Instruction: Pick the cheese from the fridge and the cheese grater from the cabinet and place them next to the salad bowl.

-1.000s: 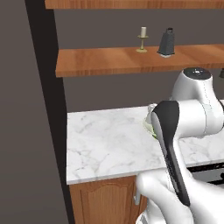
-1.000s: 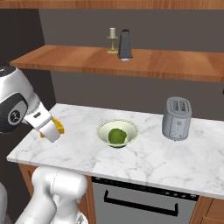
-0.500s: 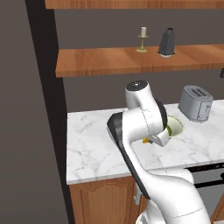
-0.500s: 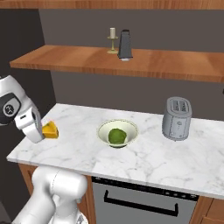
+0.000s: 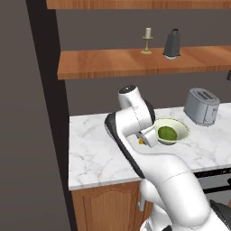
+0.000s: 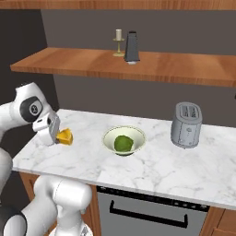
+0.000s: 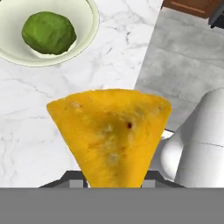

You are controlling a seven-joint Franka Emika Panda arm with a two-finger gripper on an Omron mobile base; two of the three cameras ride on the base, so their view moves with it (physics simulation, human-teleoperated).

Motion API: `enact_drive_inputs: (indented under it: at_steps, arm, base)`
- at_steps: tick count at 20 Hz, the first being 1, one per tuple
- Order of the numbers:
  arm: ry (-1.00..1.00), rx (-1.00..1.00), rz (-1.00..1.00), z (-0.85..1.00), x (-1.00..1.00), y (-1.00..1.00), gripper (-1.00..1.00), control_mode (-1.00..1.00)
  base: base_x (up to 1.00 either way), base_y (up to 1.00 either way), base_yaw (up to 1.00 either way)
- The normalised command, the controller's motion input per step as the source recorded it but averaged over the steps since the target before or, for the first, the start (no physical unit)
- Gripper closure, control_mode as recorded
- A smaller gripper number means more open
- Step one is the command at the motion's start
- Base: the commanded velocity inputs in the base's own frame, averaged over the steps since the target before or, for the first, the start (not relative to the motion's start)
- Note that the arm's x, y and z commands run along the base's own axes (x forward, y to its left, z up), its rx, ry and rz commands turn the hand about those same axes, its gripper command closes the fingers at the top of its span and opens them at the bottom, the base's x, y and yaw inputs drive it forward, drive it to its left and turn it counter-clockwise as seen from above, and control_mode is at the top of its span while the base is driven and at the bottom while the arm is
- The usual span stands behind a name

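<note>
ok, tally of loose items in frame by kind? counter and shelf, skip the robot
cheese: 1, held in the gripper
salad bowl: 1, on the counter
toaster: 1, on the counter
cheese grater: 1, on the shelf
candlestick: 1, on the shelf
green vegetable: 1, in the salad bowl
Total: 6

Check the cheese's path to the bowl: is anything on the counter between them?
Nothing visible. The gripper holds the cheese just above the marble counter, left of the bowl in the right base view; only bare counter lies between. The toaster stands beyond the bowl.
</note>
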Motion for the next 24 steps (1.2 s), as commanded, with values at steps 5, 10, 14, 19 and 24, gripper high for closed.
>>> enact_drive_inputs:
  at_steps: [5,10,14,19,24]
  arm:
    - [-0.14,-0.03,-0.01,-0.44,0.55,-0.18,1.0,-1.0]
    - [0.09,0.0,0.0,-0.35,0.64,-0.35,1.0,-1.0]
    - [0.2,0.0,0.0,-0.45,0.56,-0.15,1.0,-1.0]
    - [0.08,0.0,0.0,-0.52,0.49,0.0,1.0,-1.0]
    - [0.0,-0.01,0.0,-0.39,0.45,-0.05,1.0,-1.0]
  base:
    - [0.0,0.0,0.0]
    - [0.0,0.0,0.0]
    - [0.0,0.0,0.0]
    - [0.0,0.0,0.0]
    - [0.0,0.0,0.0]
